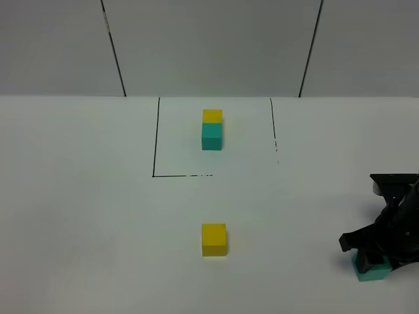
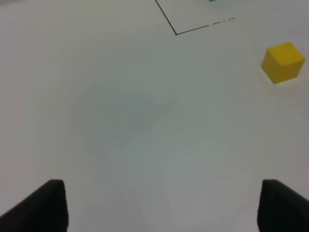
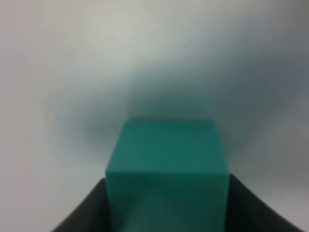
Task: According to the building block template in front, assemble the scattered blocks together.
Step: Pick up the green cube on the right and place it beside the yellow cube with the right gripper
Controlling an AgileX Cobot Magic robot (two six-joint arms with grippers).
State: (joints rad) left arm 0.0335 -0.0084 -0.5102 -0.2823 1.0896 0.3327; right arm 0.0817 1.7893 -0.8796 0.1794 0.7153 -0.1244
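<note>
Your right gripper point(image 1: 373, 264) pinches the teal cube point(image 1: 378, 275), three o'clock from the yellow cube point(image 1: 214, 239); your left gripper point(image 2: 159, 205) gapes wide, empty.

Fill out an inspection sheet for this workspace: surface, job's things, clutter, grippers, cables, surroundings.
Surface: white table with a black outline marked at the far middle.
Job's things: template bar, yellow joined to teal, inside the outline; loose yellow cube alone at the near middle; loose teal cube at the near right, on the table.
Clutter: nothing seen.
Grippers: right gripper is down over the loose teal cube, fingers against both its sides; left gripper is open, with only bare table between its fingers.
Cables: nothing seen.
Surroundings: grey wall panels with dark seams behind the table.
</note>
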